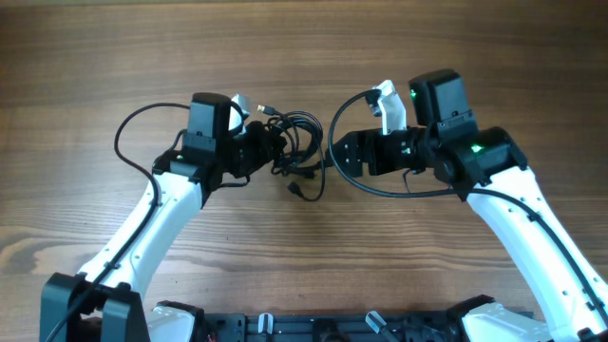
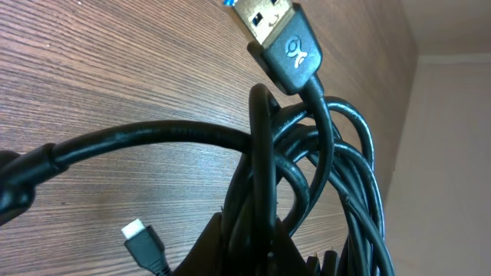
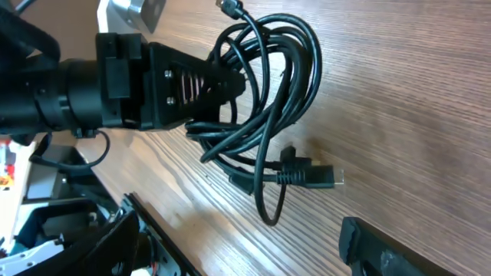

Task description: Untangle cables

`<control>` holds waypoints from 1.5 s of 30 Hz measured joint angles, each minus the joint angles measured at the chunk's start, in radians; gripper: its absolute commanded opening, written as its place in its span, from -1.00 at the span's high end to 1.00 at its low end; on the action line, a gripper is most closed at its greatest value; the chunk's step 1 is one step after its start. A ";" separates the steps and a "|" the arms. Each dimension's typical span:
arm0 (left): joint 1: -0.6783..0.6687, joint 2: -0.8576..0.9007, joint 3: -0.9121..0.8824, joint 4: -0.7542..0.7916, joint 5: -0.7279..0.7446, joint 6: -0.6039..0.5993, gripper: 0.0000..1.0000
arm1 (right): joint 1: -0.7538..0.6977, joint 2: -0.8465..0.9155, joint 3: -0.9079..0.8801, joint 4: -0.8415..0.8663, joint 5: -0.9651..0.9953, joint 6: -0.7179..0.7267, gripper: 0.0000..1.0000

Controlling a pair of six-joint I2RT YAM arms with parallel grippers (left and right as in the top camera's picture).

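Observation:
The cables are a tangled bundle of thin black cords held up above the table between my two grippers. My left gripper is shut on the bundle's left side. In the left wrist view the fingers clamp several strands of the bundle. A gold USB plug sticks up above them and a small plug hangs above the wood. My right gripper is open and empty just right of the bundle. The right wrist view shows the bundle with loose plug ends ahead of its spread fingers.
The wooden table runs all round the bundle. A thicker black wire fixed to the right arm loops beside the right gripper. The robot bases and a black rail sit at the table's front edge.

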 measured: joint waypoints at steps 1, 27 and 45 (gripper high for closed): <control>-0.003 0.000 0.000 0.000 -0.003 0.000 0.92 | 0.002 0.000 0.000 0.000 0.011 0.008 -0.72; -0.017 0.000 0.000 -0.003 -0.019 0.000 0.92 | 0.002 0.001 0.000 -0.023 0.042 0.056 -0.72; -0.023 0.000 0.000 0.000 -0.050 -0.068 0.92 | 0.036 0.001 0.007 0.131 -0.007 0.179 -0.64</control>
